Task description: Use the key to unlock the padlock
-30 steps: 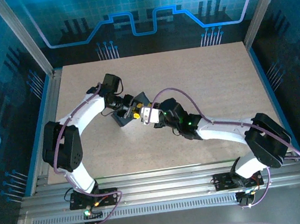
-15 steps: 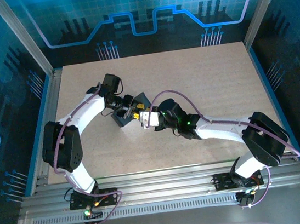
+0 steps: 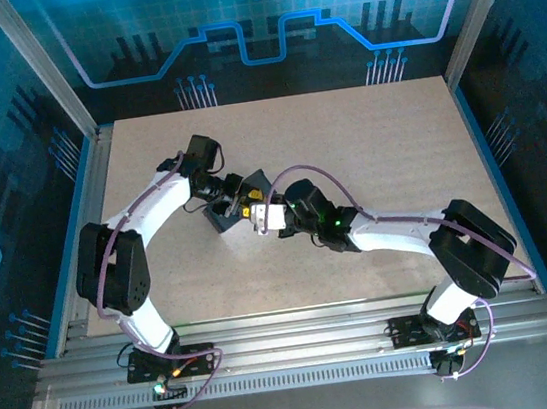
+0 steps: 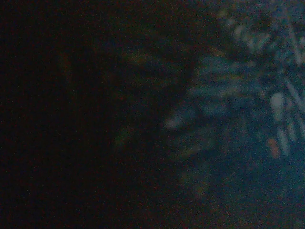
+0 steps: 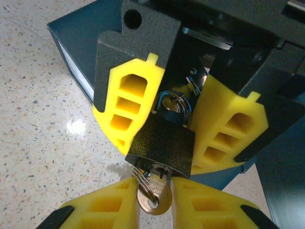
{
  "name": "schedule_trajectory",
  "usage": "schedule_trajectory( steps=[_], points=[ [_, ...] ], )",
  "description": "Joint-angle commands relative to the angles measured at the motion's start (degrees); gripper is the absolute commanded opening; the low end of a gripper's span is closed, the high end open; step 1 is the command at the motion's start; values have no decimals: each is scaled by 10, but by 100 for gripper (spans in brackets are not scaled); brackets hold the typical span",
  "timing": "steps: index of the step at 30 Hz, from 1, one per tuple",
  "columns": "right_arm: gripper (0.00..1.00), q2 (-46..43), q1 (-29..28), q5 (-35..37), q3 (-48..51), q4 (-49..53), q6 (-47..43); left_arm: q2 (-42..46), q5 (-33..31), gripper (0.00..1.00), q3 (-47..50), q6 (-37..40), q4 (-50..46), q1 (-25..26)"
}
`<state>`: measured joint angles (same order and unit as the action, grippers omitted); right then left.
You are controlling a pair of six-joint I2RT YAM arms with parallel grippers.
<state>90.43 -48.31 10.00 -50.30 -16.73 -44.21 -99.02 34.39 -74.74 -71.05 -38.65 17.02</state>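
In the right wrist view the dark grey-black padlock (image 5: 162, 143) hangs between the yellow fingers (image 5: 125, 107) of my left gripper (image 5: 172, 125), which is shut on its sides. Its small shackle (image 5: 175, 106) points up into that gripper. The silvery key (image 5: 155, 198) sits in the keyhole on the padlock's underside, with a wire ring through its head. My right gripper (image 5: 155, 206) is closed on the key's round head, one yellow finger on each side. From above, the left gripper (image 3: 237, 200) and right gripper (image 3: 259, 215) meet tip to tip mid-table. The left wrist view is dark and blurred.
A dark blue-grey box (image 5: 78, 40) stands right behind and beside the left gripper, seen from above as dark blocks (image 3: 257, 180). The speckled beige table (image 3: 376, 141) lies open to the right and far side. Metal frame rails (image 3: 85, 189) border it.
My right arm has slid a little left toward the padlock, and its fingers have closed in on the key's head. The left arm and padlock have stayed put.
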Motion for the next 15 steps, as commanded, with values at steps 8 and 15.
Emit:
schedule_trajectory(
  steps=[8, 15],
  points=[
    [10, 18, -5, 9, -31, -14, -6, 24, 32, 0, -7, 9, 1, -1],
    [0, 44, -11, 52, -75, 39, 120, 26, 31, 0, -2, 4, 10, -1]
  ],
)
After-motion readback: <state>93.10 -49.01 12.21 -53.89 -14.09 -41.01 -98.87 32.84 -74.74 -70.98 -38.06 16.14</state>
